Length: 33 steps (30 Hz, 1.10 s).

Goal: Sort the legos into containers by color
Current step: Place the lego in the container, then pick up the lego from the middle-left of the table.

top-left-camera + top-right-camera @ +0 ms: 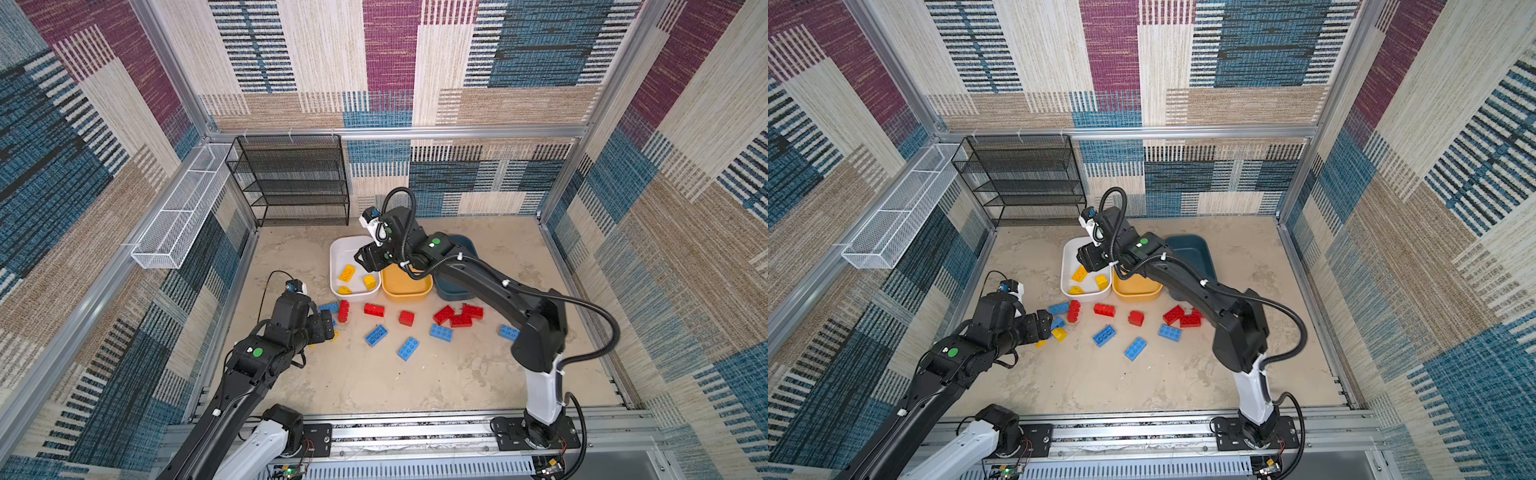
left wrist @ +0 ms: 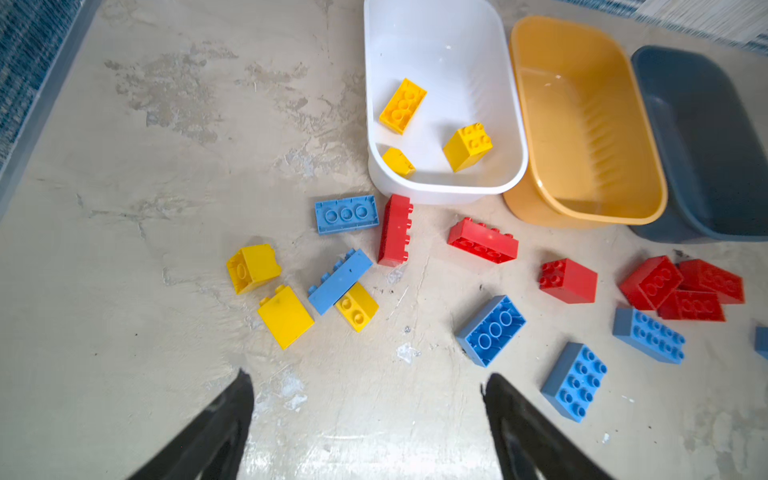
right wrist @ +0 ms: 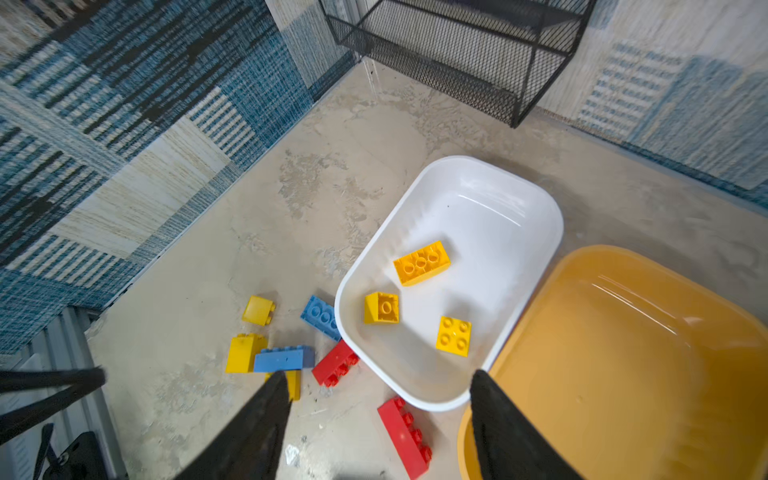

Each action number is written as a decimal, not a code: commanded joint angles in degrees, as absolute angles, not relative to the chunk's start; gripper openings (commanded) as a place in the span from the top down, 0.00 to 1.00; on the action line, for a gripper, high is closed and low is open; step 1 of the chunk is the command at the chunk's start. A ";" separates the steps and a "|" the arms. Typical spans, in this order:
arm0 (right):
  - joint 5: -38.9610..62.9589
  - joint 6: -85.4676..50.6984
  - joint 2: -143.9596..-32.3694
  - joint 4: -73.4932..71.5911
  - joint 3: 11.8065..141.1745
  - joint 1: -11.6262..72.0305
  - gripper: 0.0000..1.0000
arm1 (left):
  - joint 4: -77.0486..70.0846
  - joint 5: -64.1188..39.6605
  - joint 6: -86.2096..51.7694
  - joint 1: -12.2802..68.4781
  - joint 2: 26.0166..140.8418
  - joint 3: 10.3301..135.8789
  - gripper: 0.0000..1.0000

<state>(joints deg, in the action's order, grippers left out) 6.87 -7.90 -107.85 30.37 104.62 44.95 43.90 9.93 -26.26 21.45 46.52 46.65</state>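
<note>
While both top views give the whole cell, the left arm covers there most of what lies below its gripper; the left wrist view shows it plainly. The left gripper [image 2: 365, 376] hangs above the beige mottled floor [image 2: 124, 270] w/ jaws wide apart, nothing between them. Ahead of it lie three loose yellow studded plastic bricks [image 2: 285, 316], beside a long light blue brick [image 2: 340, 280] that lies on its side against one of them. In a top view just one of these loose yellow bricks [image 1: 1059, 333] shows properly.

The right gripper [image 3: 378, 374] hovers over the shallow white plastic tub [image 3: 498, 224], jaws apart also, holding nothing. The right wrist view looks into this tub: three yellow bricks [image 3: 422, 262] lie inside, i.e. one long w/ underside up & two small ones. Touching the white tub stands the yellow-orange plastic tub [image 3: 623, 353]; next to that is the dark teal tub [image 2: 706, 137]. In a top view this dark teal tub [image 1: 455, 293] is mostly behind the right arm.

Six red bricks [image 2: 483, 240] & several other light blue bricks [image 2: 573, 380] lie scattered on the floor before the tubs, three red ones pressed together.
</note>
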 commanded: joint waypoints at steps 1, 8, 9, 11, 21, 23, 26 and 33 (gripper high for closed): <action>5.43 -7.94 -96.68 16.09 91.53 44.92 0.27 | 43.74 8.98 -29.60 21.60 48.89 46.01 0.16; 1.84 -11.24 -76.52 5.02 60.79 44.91 0.24 | 39.87 9.82 -34.82 22.28 57.12 42.67 0.20; 1.34 -11.72 -74.42 4.60 57.82 44.92 0.23 | 39.32 9.89 -35.43 22.41 58.47 42.46 0.21; 0.47 -12.54 -70.61 3.98 52.56 44.91 0.21 | 37.95 9.84 -36.78 22.83 61.31 41.94 0.21; 2.54 -15.73 -64.43 1.05 41.24 44.91 0.27 | 31.26 8.80 -39.97 23.95 75.37 42.89 0.32; 2.79 -15.80 -64.05 0.70 40.44 44.91 0.28 | 29.95 8.36 -40.30 23.91 78.40 43.15 0.32; 3.10 -15.75 -63.64 0.37 39.78 44.91 0.28 | 28.65 8.83 -40.39 23.92 82.38 43.82 0.32; 6.33 -15.81 -63.90 0.48 39.52 44.91 0.29 | 28.73 10.97 -38.52 23.93 87.98 46.70 0.33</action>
